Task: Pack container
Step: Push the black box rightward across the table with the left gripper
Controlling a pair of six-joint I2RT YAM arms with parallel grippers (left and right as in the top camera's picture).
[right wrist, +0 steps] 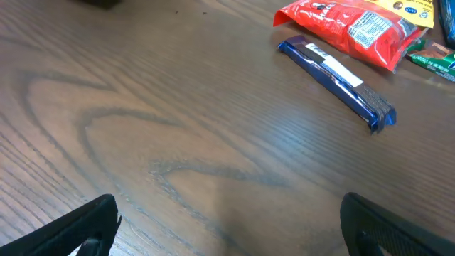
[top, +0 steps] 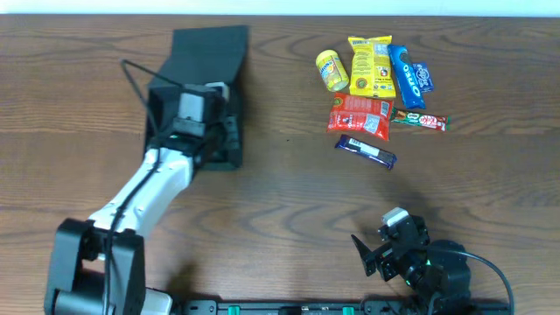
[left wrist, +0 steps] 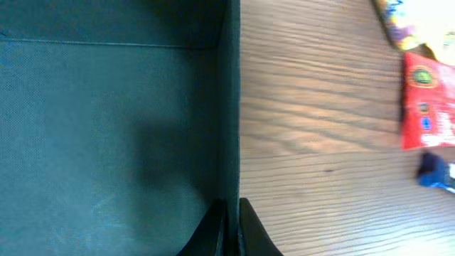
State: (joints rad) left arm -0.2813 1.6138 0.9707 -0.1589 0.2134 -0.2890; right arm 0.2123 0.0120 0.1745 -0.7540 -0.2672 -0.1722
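The container [top: 208, 52] is a matte black box with its flap lid open, at the table's far left. My left gripper [top: 229, 114] is shut on its right wall; in the left wrist view the fingers [left wrist: 232, 227] pinch that wall [left wrist: 229, 107], with the box's dark teal inside [left wrist: 106, 142] to the left. Snacks lie at the far right: a yellow can [top: 332, 70], a yellow packet [top: 371, 66], a blue Oreo pack [top: 405, 76], a red packet [top: 360, 115], a green bar [top: 418, 119] and a dark blue bar [top: 366, 150]. My right gripper [top: 374, 254] is open and empty near the front edge.
The right wrist view shows the dark blue bar [right wrist: 338, 75] and red packet [right wrist: 348, 25] ahead of the open fingers [right wrist: 227, 227], over bare wood. The left wrist view shows the red packet [left wrist: 429, 107] at the right.
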